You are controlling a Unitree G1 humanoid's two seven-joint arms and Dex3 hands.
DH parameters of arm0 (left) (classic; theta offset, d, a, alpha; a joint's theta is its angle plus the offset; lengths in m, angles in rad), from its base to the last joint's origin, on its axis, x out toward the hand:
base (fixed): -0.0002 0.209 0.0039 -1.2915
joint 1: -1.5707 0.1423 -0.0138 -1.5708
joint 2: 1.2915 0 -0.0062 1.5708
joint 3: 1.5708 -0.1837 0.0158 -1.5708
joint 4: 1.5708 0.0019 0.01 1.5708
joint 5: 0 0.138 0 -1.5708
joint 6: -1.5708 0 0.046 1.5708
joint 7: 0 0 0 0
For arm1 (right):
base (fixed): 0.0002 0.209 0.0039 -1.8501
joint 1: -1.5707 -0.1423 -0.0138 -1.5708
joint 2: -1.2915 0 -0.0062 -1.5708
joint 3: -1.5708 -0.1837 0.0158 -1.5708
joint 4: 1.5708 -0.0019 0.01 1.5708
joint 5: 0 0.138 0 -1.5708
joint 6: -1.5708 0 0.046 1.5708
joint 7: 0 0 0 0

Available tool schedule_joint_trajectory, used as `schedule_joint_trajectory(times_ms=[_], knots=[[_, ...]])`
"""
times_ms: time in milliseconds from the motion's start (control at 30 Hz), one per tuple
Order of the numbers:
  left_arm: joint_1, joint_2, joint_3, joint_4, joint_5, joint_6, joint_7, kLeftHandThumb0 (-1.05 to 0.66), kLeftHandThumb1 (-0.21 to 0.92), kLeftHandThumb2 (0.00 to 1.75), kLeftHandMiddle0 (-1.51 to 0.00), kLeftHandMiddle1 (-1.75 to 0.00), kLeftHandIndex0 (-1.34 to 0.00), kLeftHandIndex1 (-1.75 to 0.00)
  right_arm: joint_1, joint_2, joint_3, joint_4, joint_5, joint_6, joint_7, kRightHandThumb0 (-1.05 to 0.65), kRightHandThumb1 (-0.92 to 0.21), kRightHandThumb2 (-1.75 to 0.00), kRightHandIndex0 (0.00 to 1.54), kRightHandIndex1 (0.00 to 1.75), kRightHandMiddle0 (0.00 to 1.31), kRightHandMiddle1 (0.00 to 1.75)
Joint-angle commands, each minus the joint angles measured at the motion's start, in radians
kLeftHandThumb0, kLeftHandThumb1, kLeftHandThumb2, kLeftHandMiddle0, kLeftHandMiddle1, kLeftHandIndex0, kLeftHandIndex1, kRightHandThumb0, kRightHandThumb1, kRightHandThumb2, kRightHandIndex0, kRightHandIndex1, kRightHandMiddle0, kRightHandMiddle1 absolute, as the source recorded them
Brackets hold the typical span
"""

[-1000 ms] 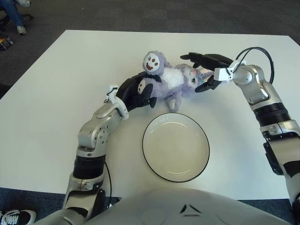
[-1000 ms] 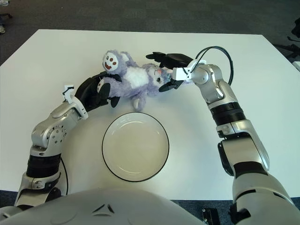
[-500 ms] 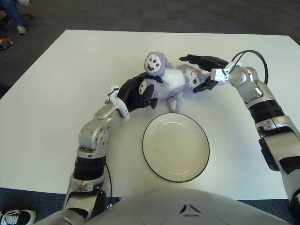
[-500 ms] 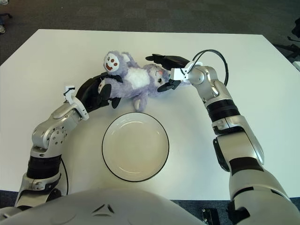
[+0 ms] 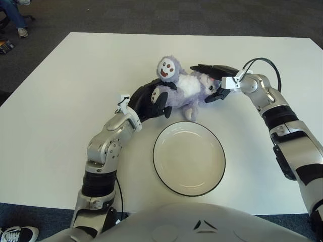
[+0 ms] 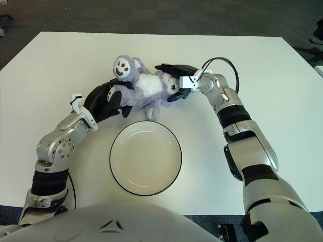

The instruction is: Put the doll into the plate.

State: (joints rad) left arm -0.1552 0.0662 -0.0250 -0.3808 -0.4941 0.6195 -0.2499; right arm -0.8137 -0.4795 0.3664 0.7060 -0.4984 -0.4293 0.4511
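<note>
doll (image 5: 182, 87): lilac, white face | plate (image 5: 189, 157): cream, black rim | table (image 5: 60, 101): white

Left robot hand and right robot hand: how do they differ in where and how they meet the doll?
The left robot hand grips the doll at its near left side, below the white face; the right robot hand is open around the far right end. The left robot hand reaches up from nearer the plate; the right robot hand comes in sideways. Only the left robot hand has its black fingers closed on the doll.
</note>
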Motion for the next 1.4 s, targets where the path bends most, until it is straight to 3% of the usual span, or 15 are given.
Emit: schedule_joint_trajectory(times_ms=[0, 233, 500, 600, 700, 800, 1000, 1167, 1367], knots=[[0.006, -0.004, -0.01, -0.015, -0.005, -0.017, -0.01, -0.44, 0.44, 0.87, -1.2, -1.75, -0.78, -1.33, -0.018, 0.01, 0.024, 0.006, -0.029, 0.013, -0.001, -0.65, -0.36, -0.75, 0.2, 0.09, 0.0, 0.02], [0.008, 0.0, -0.017, -0.021, -0.004, -0.021, -0.014, -0.44, 0.45, 0.87, -1.19, -1.75, -0.77, -1.34, -0.012, 0.011, 0.045, -0.023, -0.036, 0.071, 0.038, -0.62, -0.34, -0.79, 0.25, 0.11, 0.0, 0.01], [0.009, -0.006, -0.019, -0.014, -0.012, -0.037, -0.027, -0.44, 0.46, 0.86, -1.19, -1.75, -0.75, -1.36, 0.004, -0.002, 0.086, -0.107, -0.083, 0.147, 0.091, -0.65, -0.4, -0.75, 0.3, 0.16, 0.0, 0.0], [0.009, -0.008, -0.021, -0.012, -0.012, -0.042, -0.027, -0.44, 0.46, 0.86, -1.18, -1.75, -0.75, -1.36, 0.002, -0.007, 0.101, -0.127, -0.095, 0.163, 0.127, -0.64, -0.4, -0.74, 0.28, 0.27, 0.0, 0.0], [0.007, -0.009, -0.023, -0.012, -0.011, -0.042, -0.024, -0.44, 0.46, 0.86, -1.18, -1.75, -0.75, -1.36, -0.001, -0.011, 0.113, -0.143, -0.105, 0.178, 0.156, -0.62, -0.37, -0.77, 0.17, 0.55, 0.0, 0.0], [0.006, -0.01, -0.026, -0.015, -0.006, -0.039, -0.017, -0.44, 0.46, 0.87, -1.17, -1.75, -0.75, -1.36, 0.0, -0.015, 0.12, -0.156, -0.111, 0.197, 0.174, -0.6, -0.35, -0.79, 0.14, 0.65, 0.0, 0.0], [0.004, -0.008, -0.032, -0.021, 0.011, -0.034, 0.0, -0.44, 0.46, 0.86, -1.17, -1.75, -0.75, -1.36, 0.003, -0.01, 0.133, -0.181, -0.127, 0.245, 0.209, -0.47, -0.28, -0.88, 0.08, 0.96, 0.0, 0.15], [0.002, -0.008, -0.036, -0.024, 0.02, -0.027, 0.01, -0.44, 0.46, 0.86, -1.17, -1.75, -0.75, -1.36, 0.001, -0.012, 0.146, -0.2, -0.14, 0.258, 0.227, -0.4, -0.25, -0.93, 0.1, 1.07, 0.0, 0.25], [0.002, -0.011, -0.039, -0.022, 0.03, -0.036, 0.019, -0.44, 0.46, 0.86, -1.2, -1.75, -0.76, -1.35, 0.014, -0.023, 0.148, -0.238, -0.143, 0.265, 0.237, -0.3, -0.21, -1.0, 0.24, 1.27, 0.0, 0.57]])
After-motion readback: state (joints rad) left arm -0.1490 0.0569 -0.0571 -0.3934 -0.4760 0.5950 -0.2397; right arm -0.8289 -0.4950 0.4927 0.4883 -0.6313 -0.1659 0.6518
